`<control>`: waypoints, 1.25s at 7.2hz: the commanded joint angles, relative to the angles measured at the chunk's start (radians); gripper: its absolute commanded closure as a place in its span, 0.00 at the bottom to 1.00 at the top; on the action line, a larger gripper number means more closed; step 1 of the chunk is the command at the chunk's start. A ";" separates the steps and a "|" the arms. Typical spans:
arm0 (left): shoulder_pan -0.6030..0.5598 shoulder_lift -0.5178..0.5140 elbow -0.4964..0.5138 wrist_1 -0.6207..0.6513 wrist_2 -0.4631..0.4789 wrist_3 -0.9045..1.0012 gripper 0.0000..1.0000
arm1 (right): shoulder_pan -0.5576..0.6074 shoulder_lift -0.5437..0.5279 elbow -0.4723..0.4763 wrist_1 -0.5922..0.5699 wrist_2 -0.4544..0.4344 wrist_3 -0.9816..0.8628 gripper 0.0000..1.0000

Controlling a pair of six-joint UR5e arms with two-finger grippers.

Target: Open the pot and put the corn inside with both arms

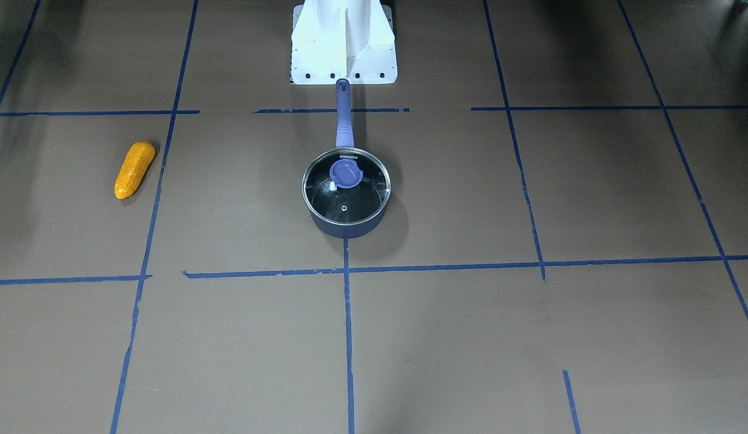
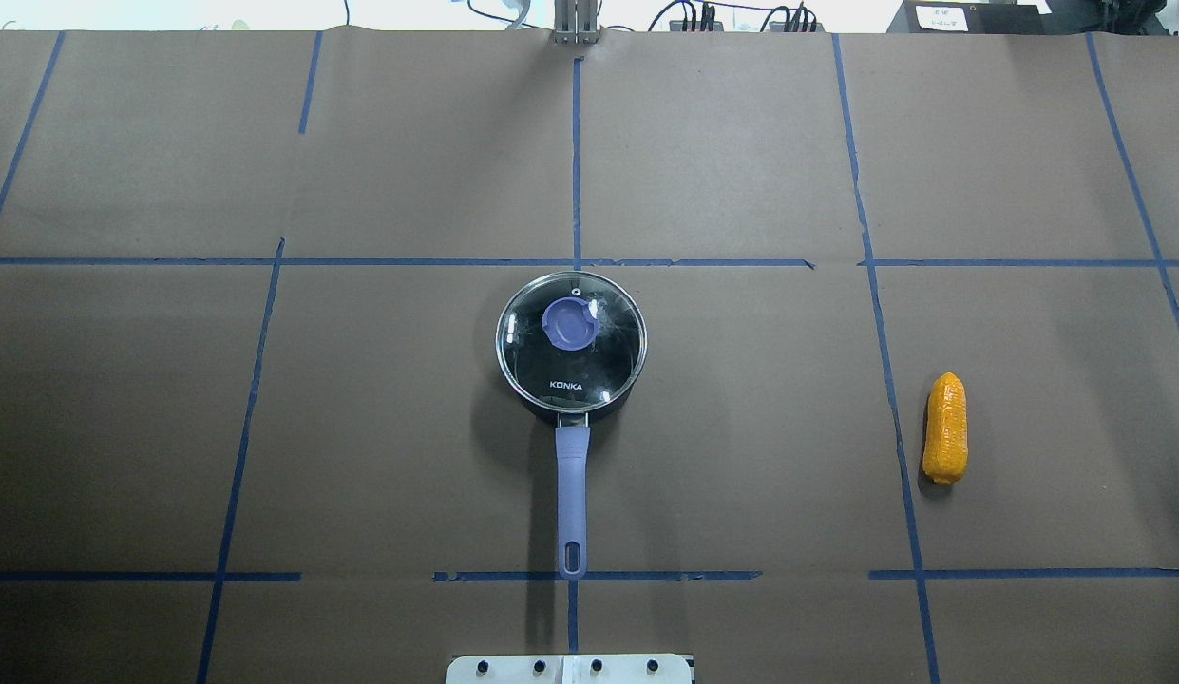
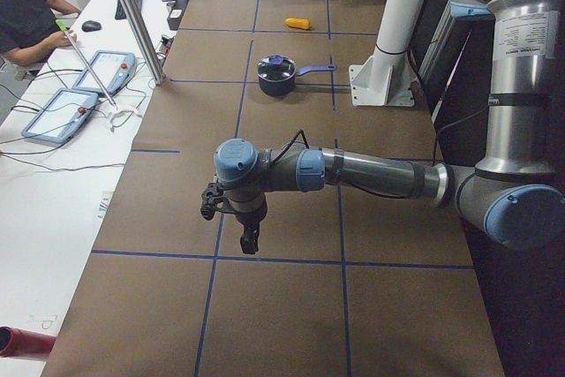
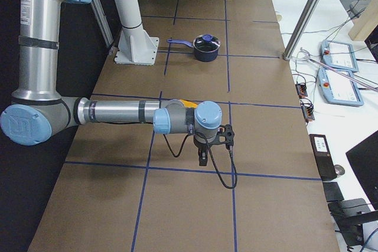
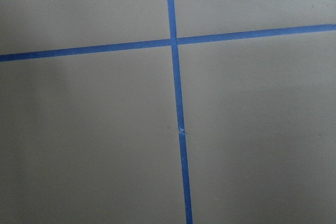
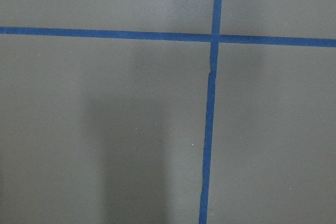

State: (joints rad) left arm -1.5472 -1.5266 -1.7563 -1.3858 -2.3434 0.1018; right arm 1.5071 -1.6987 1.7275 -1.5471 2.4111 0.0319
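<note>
A: Hand status?

B: Both empty, but open or closed I can't tell for either. Left hand (image 3: 250, 240) and right hand (image 4: 202, 156) show only in the side views, each hanging well above bare surface (image 2: 741, 456) at opposite ends, well apart from the pot (image 1: 346, 228). The wrist cams see only brown paper and blue tape (image 5: 176, 103).

A: Layout, from the robot outward?

B: The base mount (image 2: 570, 668) is nearest. The tip of the handle (image 2: 571, 484) lies just beyond it, and the handle runs straight out to the pot at centre. The glass lid (image 2: 570, 370) is seated on the pot, with its knob (image 2: 569, 324) on top. The corn (image 2: 946, 427) lies well off to the robot's right, about level with the handle, its long axis pointing away from the robot.

A: Handling?

B: The lid is likely smooth, fragile and slippery at the rim, so the knob is the only sensible hold. It should be pinched across and lifted straight up. The pot looks like metal and probably stays put, but it could drag along if the lid sticks.

A: Corn?

B: It looks like light, rigid toy plastic. The bumpy kernels should help grip, but the taper could squirt it out, so the jaws should close across the thick middle. By position, the right arm suits the corn and the left suits the lid.
</note>
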 commanded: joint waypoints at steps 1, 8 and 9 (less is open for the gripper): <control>0.002 0.020 -0.008 -0.010 -0.034 0.007 0.00 | -0.001 -0.009 0.003 0.002 0.000 0.000 0.00; 0.644 -0.262 -0.195 -0.444 -0.065 -1.158 0.00 | -0.002 -0.018 0.023 0.019 0.003 -0.004 0.00; 0.788 -0.376 -0.195 -0.382 0.034 -1.285 0.00 | -0.002 -0.018 0.023 0.019 0.003 -0.004 0.00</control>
State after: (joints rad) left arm -0.9290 -1.7637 -1.9441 -1.8099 -2.3997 -0.9917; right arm 1.5050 -1.7162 1.7499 -1.5278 2.4140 0.0265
